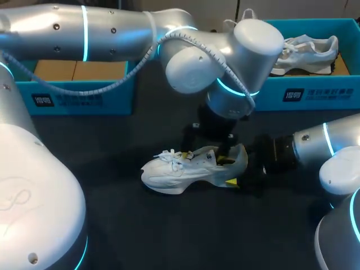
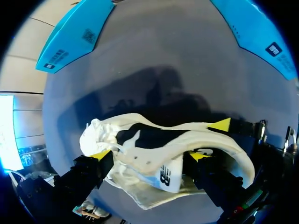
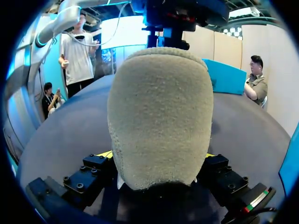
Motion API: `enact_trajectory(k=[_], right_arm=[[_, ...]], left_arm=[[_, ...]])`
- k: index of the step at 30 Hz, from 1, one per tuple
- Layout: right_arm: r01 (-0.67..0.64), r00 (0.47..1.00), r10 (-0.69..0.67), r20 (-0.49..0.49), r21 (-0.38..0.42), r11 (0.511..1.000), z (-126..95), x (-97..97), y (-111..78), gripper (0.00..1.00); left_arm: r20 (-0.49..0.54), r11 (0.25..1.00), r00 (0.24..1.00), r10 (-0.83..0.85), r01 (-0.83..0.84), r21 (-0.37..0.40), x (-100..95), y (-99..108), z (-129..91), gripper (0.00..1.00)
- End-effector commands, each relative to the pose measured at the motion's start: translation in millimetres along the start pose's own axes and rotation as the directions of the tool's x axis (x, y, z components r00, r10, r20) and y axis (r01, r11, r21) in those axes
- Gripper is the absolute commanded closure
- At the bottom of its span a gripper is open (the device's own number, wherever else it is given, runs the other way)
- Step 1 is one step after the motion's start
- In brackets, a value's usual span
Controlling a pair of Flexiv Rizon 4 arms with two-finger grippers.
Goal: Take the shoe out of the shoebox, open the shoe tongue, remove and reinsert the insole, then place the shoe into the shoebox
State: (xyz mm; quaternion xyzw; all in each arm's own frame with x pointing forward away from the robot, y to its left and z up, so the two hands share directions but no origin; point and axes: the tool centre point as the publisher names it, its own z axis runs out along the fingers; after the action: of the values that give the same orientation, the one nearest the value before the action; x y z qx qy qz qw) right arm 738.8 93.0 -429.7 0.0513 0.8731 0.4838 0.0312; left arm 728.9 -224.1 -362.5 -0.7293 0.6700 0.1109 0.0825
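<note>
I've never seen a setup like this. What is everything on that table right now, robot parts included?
shoe: one, white, lying mid-table, toe toward the left arm's side.
second shoe: one, white, inside the right shoebox.
left shoebox: one, blue, far edge, brown inside.
right shoebox: one, blue, far edge.
table: one, black.
left arm: one, silver, reaching past the middle.
right arm: one, silver, low at the right.
left hand: one, black, over the shoe's opening.
right hand: one, black, yellow-tipped, shut on the shoe's heel.
</note>
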Motion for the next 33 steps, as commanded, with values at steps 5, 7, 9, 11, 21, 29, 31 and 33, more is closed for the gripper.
enact_trajectory(k=[5, 7, 9, 11, 21, 29, 31, 33], right_arm=[[0.0, 1.0, 0.0, 0.003, 0.003, 1.0, 6, 0.8, -1.9, 1.0], [0.0, 1.0, 0.0, 0.003, 0.003, 1.0, 6, 0.8, -1.9, 1.0], [0.0, 1.0, 0.0, 0.003, 0.003, 1.0, 6, 0.8, -1.9, 1.0], [0.0, 1.0, 0.0, 0.003, 0.003, 1.0, 6, 0.8, -1.9, 1.0], [0.0, 1.0, 0.0, 0.003, 0.003, 1.0, 6, 0.8, -1.9, 1.0], [0.0, 1.0, 0.0, 0.003, 0.003, 1.0, 6, 0.8, -1.9, 1.0], [0.0, 1.0, 0.0, 0.003, 0.003, 1.0, 6, 0.8, -1.9, 1.0], [0.0, 1.0, 0.0, 0.003, 0.003, 1.0, 6, 0.8, -1.9, 1.0]], left_arm=[[0.008, 1.0, 1.0, -0.03, 0.03, 0.005, -20.9, 10, -11, 0.0], [-0.002, 1.0, 1.0, -0.031, 0.031, -0.002, -27.6, 12, -14, 0.0], [-0.007, 1.0, 1.0, -0.03, 0.03, 0.0, -33.6, 14, -16, 0.18], [-0.019, 0.999, 0.999, -0.036, 0.036, 0.002, -39.3, 14, -19, 0.61], [-0.085, 0.998, 0.996, -0.005, 0.001, -0.057, -55.3, 18, -24, 1.0], [-0.12, 0.996, 0.993, 0.004, -0.014, -0.086, -73.4, 18, -25, 1.0], [-0.125, 0.997, 0.992, 0.012, -0.022, -0.08, -77.1, 20, -27, 1.0], [-0.138, 0.996, 0.99, 0.01, -0.022, -0.087, -81.8, 20, -26, 1.0]])
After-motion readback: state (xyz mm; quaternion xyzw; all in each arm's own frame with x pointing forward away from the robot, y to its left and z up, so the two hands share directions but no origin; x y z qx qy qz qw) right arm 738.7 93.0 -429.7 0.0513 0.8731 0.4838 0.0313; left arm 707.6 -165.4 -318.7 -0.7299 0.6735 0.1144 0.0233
